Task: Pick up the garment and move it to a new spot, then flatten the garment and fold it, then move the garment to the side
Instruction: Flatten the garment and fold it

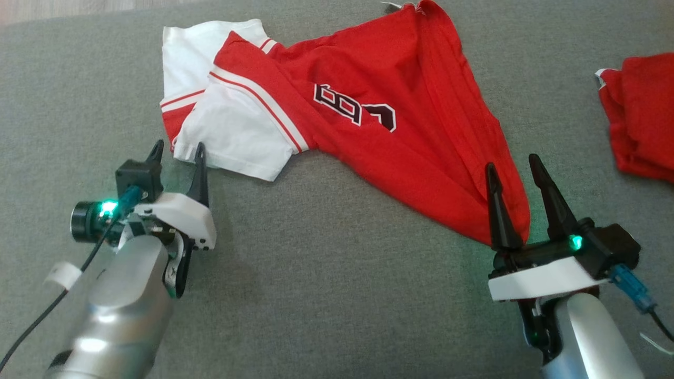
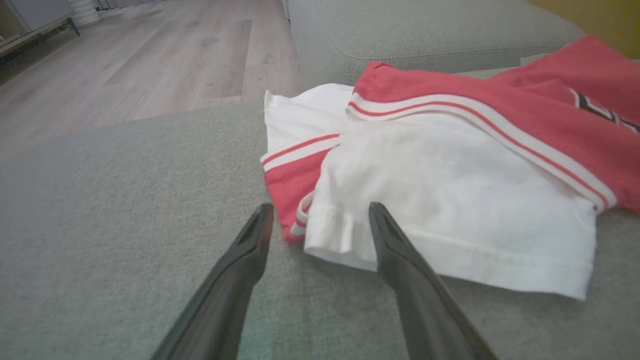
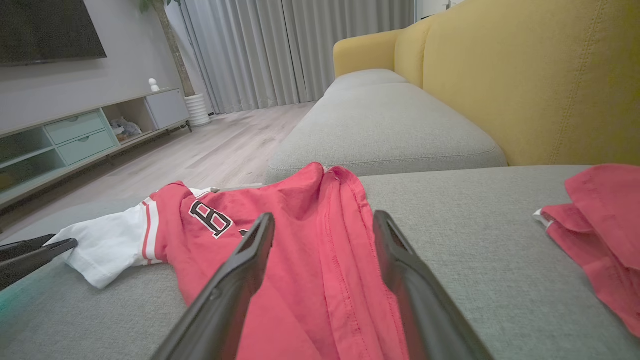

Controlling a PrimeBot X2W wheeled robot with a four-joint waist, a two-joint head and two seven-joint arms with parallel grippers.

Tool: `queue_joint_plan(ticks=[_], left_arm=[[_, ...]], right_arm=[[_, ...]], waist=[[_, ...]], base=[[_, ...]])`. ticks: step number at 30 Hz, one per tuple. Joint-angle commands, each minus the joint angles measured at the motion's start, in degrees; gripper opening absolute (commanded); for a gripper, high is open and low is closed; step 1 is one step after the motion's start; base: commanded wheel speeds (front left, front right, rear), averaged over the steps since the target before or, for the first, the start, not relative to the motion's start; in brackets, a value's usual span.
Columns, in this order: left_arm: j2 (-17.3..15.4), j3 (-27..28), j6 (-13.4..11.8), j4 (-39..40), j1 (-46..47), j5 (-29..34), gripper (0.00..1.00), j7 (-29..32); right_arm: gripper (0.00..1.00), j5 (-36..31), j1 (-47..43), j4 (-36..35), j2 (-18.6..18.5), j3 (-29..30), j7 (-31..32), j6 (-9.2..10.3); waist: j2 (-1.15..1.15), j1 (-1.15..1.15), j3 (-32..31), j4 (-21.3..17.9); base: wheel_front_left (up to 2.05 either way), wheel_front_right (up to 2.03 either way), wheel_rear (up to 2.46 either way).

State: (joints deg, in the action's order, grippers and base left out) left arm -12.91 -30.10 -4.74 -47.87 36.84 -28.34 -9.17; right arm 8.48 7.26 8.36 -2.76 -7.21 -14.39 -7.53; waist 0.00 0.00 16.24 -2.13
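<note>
1. Left end effector [image 1: 178,147] sits low left on the gray sofa seat [image 1: 326,273]. Its fingers are spread and hold nothing.
2. In the left wrist view, the left end effector [image 2: 320,207] has its tips at the near corner of the white sleeve [image 2: 450,210]. One finger overlaps the sleeve hem and the other sits over bare cushion beside a red strip. Can't tell if either touches the cloth.
3. The shirt [image 1: 379,105] lies crumpled on the seat, well short of flat. It is red with white sleeves [image 1: 237,126], red-and-white trim, and a dark number print face up. It runs diagonally from upper left down to a narrow corner at lower right.
4. Right end effector [image 1: 512,162] is at that lower-right corner, fingers spread and gripping nothing. The left finger [image 1: 497,210] overlaps the red fabric and the other is just off its edge. In the right wrist view, the red cloth [image 3: 310,240] shows between the fingers.
5. A second red cloth [image 1: 642,116] lies at the far right, well apart from the shirt.
6. The yellow backrest [image 3: 525,75] is behind the seat.
</note>
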Motion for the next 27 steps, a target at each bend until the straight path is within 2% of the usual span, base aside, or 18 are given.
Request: queue_joint_plan(ticks=[1, 2, 3, 4, 5, 10, 17, 27], left_arm=[[-1.3, 1.3, 0.2, 0.8, 2.9, -0.2, 1.0, -0.6], [-1.1, 1.2, 0.5, 0.4, 3.1, -0.4, 1.0, -0.7], [-1.0, 1.2, 0.9, 0.0, 3.3, -0.6, 0.8, -0.8], [-1.0, 1.2, 1.2, -0.4, 3.5, -0.7, 0.25, -0.9], [-0.9, 1.2, 1.5, -0.7, 3.6, -0.9, 0.0, -1.1], [-0.3, 0.6, 2.5, -2.0, 3.6, -1.0, 0.0, -2.2], [0.0, 0.3, 2.2, -1.3, 1.6, -0.8, 0.0, -4.3], [-2.0, 0.1, 2.4, 6.3, -8.2, -3.1, 0.0, -2.5]], right_arm=[[1.0, -0.4, 1.5, -1.5, -0.1, -1.5, -0.6, 0.04], [1.0, -0.4, 1.5, -1.4, -0.1, -1.5, -0.6, 0.04], [1.0, -0.4, 1.6, -1.4, -0.1, -1.5, -0.6, 0.04], [1.0, -0.4, 1.6, -1.3, -0.1, -1.5, -0.6, 0.04], [1.0, -0.4, 1.7, -1.2, -0.1, -1.4, -0.6, 0.04], [1.0, -0.4, 1.4, -0.6, -0.1, -1.1, -0.6, 0.04], [1.0, -0.2, 0.5, 0.5, -0.1, -1.3, -0.6, 0.04], [1.0, 0.9, -2.8, 3.3, -0.1, -0.9, -0.6, 0.04]], waist=[[0.0, 0.0, 0.1, -0.1], [0.0, 0.0, 0.1, -0.1], [0.0, 0.0, 0.1, -0.2], [0.0, 0.0, 0.1, -0.3], [0.0, 0.0, 0.1, -0.3], [0.0, 0.0, -0.8, -0.1], [0.0, 0.0, -4.4, 1.1], [0.0, 0.0, -12.1, 4.6]], base=[[0.0, 0.0, 0.0], [0.0, 0.0, 0.0], [0.0, 0.0, 0.0], [0.0, 0.0, 0.0], [0.0, 0.0, 0.0], [0.0, 0.0, 0.0], [0.0, 0.0, 0.0], [0.0, 0.0, 0.0]])
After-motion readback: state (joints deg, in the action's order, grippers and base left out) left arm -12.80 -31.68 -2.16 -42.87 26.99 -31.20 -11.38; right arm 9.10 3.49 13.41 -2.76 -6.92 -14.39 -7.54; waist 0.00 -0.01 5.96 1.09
